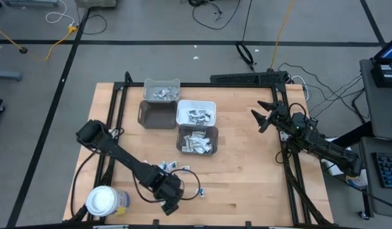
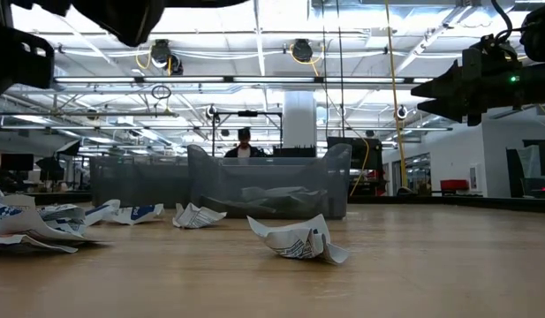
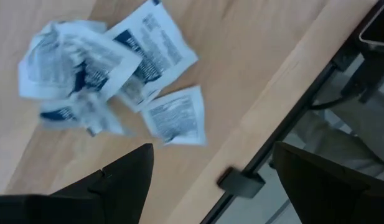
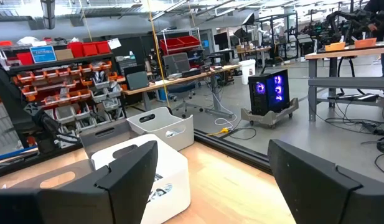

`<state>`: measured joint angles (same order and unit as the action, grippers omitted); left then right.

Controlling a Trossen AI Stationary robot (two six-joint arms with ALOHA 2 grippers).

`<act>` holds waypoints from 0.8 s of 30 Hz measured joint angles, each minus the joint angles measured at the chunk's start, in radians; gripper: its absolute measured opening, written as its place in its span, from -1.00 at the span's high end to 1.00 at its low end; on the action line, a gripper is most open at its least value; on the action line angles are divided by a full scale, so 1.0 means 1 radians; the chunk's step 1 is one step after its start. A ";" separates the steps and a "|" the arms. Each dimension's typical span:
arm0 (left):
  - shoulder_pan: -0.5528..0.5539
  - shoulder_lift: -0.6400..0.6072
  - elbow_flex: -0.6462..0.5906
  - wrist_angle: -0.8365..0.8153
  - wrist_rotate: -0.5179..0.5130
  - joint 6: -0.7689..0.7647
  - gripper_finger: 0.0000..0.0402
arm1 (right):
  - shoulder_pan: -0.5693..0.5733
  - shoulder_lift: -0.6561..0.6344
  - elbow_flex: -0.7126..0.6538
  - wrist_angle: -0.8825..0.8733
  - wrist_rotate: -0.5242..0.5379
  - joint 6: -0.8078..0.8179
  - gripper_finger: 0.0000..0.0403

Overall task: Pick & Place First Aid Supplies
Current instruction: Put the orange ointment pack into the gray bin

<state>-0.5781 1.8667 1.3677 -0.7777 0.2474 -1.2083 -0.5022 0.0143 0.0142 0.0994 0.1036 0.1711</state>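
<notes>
Packets [image 3: 111,68] of first aid supplies lie loose on the wooden counter [image 1: 246,172] near its front edge, white paper with dark blue print, some crumpled. Just above them hangs the left claw [image 1: 171,205], its fingers spread wide and gripping nothing. More packets fill three bins [image 1: 197,140] at the counter's middle. The right claw [image 1: 264,117] hangs raised at the right side, fingers apart, empty.
</notes>
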 joint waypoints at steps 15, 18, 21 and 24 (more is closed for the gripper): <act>0.040 0.152 0.034 0.075 -0.016 0.046 -0.67 | 0.000 0.000 0.000 0.000 0.000 0.000 -0.48; 0.058 0.162 0.034 0.072 -0.032 0.066 -0.67 | 0.000 0.000 0.000 0.000 0.000 0.000 -0.48; 0.075 0.162 0.034 0.070 -0.039 0.087 -0.67 | 0.000 0.000 0.000 0.000 0.000 0.000 -0.48; 0.090 0.162 0.034 0.071 -0.038 0.102 -0.67 | 0.000 0.000 0.000 0.000 0.000 0.000 -0.48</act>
<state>-0.4880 2.0289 1.4017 -0.7070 0.2092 -1.1064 -0.5023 0.0147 0.0143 0.0998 0.1035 0.1711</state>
